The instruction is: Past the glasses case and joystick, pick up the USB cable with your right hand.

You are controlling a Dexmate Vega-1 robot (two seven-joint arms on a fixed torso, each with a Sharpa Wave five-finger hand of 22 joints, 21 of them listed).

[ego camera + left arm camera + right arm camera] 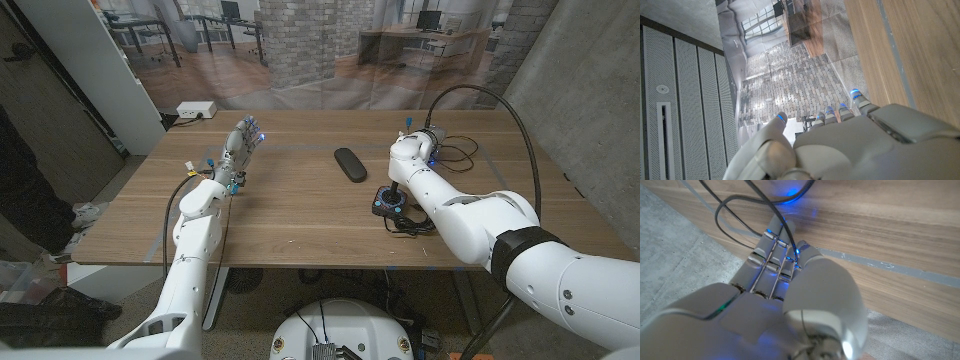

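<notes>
The black USB cable (pixel 461 152) lies coiled at the table's far right. My right hand (pixel 424 143) is down on it, past the black glasses case (pixel 349 163) and the joystick (pixel 389 202). In the right wrist view the USB cable (pixel 735 202) loops over my outstretched fingers (pixel 771 250), and one strand runs in between them and the thumb, where my right hand (pixel 785 285) pinches it. My left hand (pixel 240 148) is raised over the table's left side with its fingers apart and nothing in it. The left wrist view shows the left hand (pixel 855 145) from behind.
The joystick's own black lead (pixel 412 226) curls on the wood near the table's front edge (pixel 300 266). A white box (pixel 195 110) sits on the far left corner. A person in dark clothing (pixel 22 190) stands at the left edge.
</notes>
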